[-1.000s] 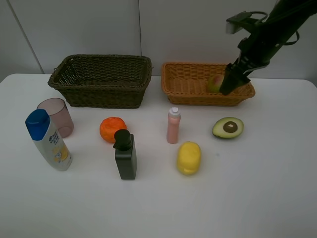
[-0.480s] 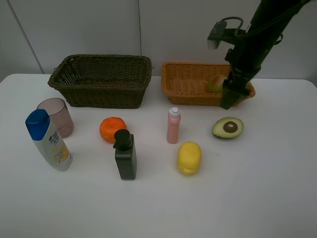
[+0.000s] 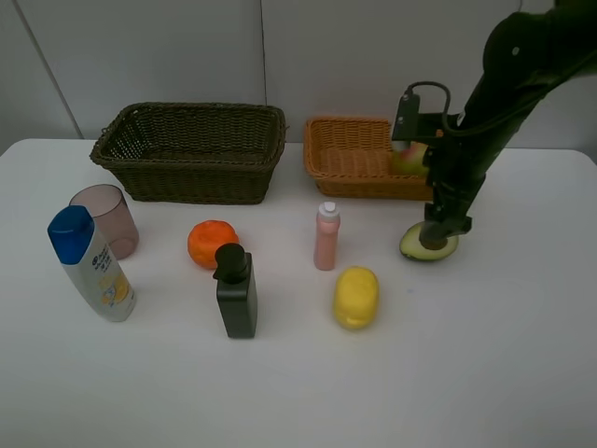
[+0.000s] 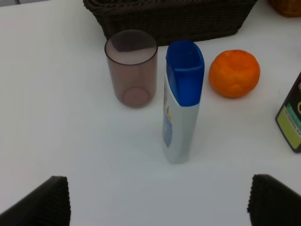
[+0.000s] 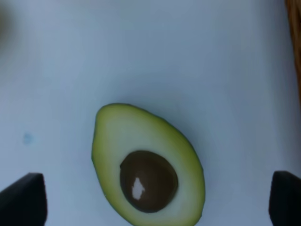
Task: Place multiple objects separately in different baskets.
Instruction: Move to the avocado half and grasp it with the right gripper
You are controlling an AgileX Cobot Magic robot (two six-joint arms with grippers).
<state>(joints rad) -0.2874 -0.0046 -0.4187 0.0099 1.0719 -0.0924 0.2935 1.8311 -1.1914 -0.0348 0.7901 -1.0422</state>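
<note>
A: Since the earlier frame the right arm has left the light orange-tan basket [image 3: 350,159] and dropped toward 6 o'clock. The right gripper [image 3: 437,233] is now right over the halved avocado [image 5: 141,141].

B: Holding it?

A: No. In the wrist view its jaws stand wide, one tip on each side of the halved avocado, which lies cut face up on the counter [image 3: 485,373]. I cannot tell whether a tip touches the skin; the high view hides that side.

B: And the green-red pear [image 3: 409,161]?

A: It lies in the light orange-tan basket, at its 3 o'clock end, half hidden behind the arm.

B: The rest?

A: The pink bottle [image 3: 326,238] stands at 9 o'clock of the halved avocado, and the yellow lemon [image 3: 355,297] at 5 o'clock of that bottle. The orange [image 3: 212,243] is at 9 o'clock of the pink bottle, with the black pump bottle [image 3: 237,294] just beside it at 5 o'clock. The white blue-capped bottle [image 3: 89,266] stands near the counter's 9 o'clock edge, and the translucent mauve cup [image 3: 107,217] is close at its 12 o'clock. The dark brown-green basket [image 3: 191,149] sits at 9 o'clock of the light one.

B: Left gripper [image 4: 157,205]?

A: Spread wide above the counter, gripping nothing, with the white blue-capped bottle ahead of it.
</note>
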